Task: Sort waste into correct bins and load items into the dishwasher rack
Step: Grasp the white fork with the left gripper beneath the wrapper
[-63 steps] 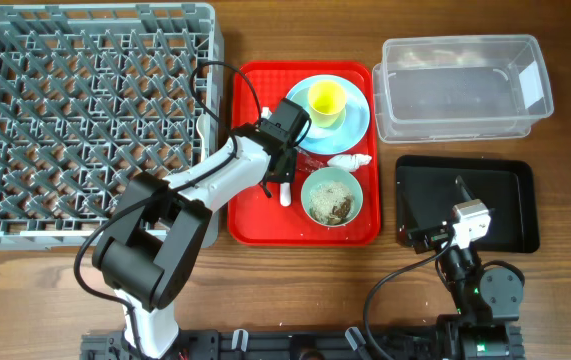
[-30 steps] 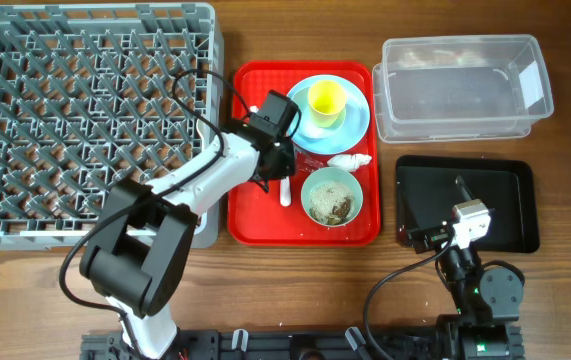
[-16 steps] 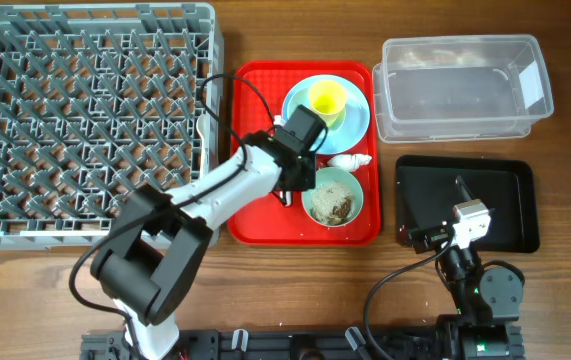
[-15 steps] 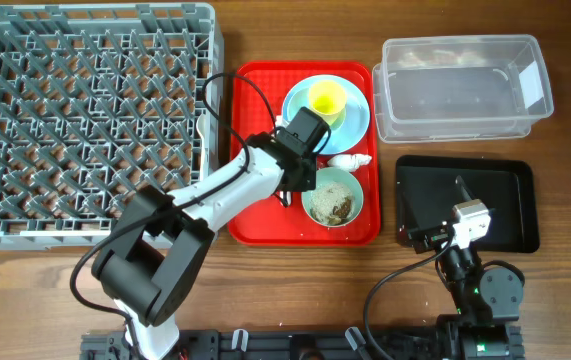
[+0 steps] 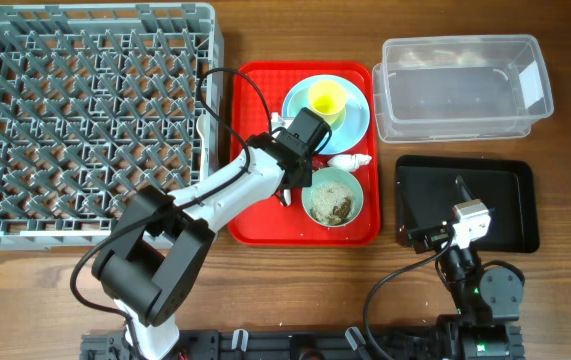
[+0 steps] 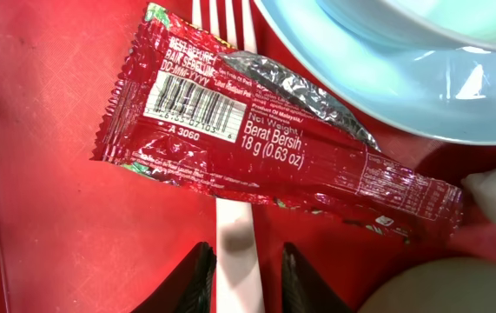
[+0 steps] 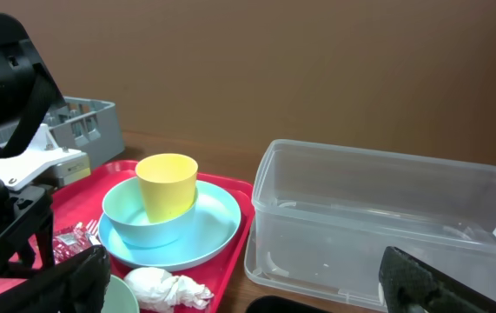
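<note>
My left gripper (image 5: pixel 291 178) is low over the red tray (image 5: pixel 255 215). In the left wrist view its fingertips (image 6: pixel 202 261) stand open on either side of the white fork (image 6: pixel 230 228) handle, with a small gap. The red wrapper (image 6: pixel 265 148) lies across the fork. The light blue plate (image 6: pixel 386 96) with the yellow cup (image 5: pixel 326 98) is just beyond. The white napkin (image 5: pixel 348 160) and the mint-green bowl (image 5: pixel 332 195) with food scraps (image 5: pixel 339 206) lie to the right. My right gripper (image 7: pixel 248 287) is open wide and empty over the black tray (image 5: pixel 465 200).
The grey rack (image 5: pixel 85 110) fills the left side. The clear tub (image 5: pixel 462 85) stands at the back right, beside the red tray; it also shows in the right wrist view (image 7: pixel 386 217). The left arm's cable loops over the rack's right edge.
My left gripper shifted a little to the right, over the wrapper and fork beside the bowl, and is still moving slowly. The right arm has not moved.
</note>
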Robot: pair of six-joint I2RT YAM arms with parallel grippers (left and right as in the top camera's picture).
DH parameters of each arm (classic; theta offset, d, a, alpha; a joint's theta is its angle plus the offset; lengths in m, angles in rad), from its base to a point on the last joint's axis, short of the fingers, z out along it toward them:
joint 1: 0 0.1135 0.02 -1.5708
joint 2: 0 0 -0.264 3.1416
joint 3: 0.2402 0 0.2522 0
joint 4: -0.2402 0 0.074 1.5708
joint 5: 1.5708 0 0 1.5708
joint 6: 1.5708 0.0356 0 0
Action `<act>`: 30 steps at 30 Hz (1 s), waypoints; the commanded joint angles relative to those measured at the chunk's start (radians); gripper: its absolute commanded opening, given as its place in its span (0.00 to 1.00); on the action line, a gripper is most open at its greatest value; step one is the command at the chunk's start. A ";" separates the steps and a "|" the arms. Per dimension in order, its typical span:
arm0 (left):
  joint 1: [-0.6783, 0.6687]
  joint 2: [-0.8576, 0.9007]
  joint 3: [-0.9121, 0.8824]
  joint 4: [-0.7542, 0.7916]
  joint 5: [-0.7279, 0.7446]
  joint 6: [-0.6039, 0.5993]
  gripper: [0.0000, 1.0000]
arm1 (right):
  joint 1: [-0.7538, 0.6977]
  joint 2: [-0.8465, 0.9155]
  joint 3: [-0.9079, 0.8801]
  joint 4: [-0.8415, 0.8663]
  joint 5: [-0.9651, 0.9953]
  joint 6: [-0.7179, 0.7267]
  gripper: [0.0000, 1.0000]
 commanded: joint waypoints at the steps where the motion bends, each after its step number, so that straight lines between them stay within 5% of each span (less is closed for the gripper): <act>1: 0.002 0.030 -0.012 0.005 -0.042 -0.019 0.25 | -0.004 -0.004 -0.001 0.003 0.010 0.007 1.00; 11: 0.002 0.076 -0.012 0.005 -0.042 -0.031 0.28 | -0.004 -0.004 -0.001 0.003 0.010 0.007 1.00; 15: 0.002 0.076 -0.012 0.005 -0.042 -0.031 0.04 | -0.004 -0.004 -0.001 0.003 0.010 0.007 1.00; 23: 0.002 0.058 -0.011 -0.012 -0.063 -0.027 0.04 | -0.004 -0.004 -0.001 0.003 0.010 0.007 1.00; 30: 0.002 0.010 -0.011 -0.078 -0.261 -0.026 0.04 | -0.004 -0.004 -0.001 0.003 0.010 0.007 1.00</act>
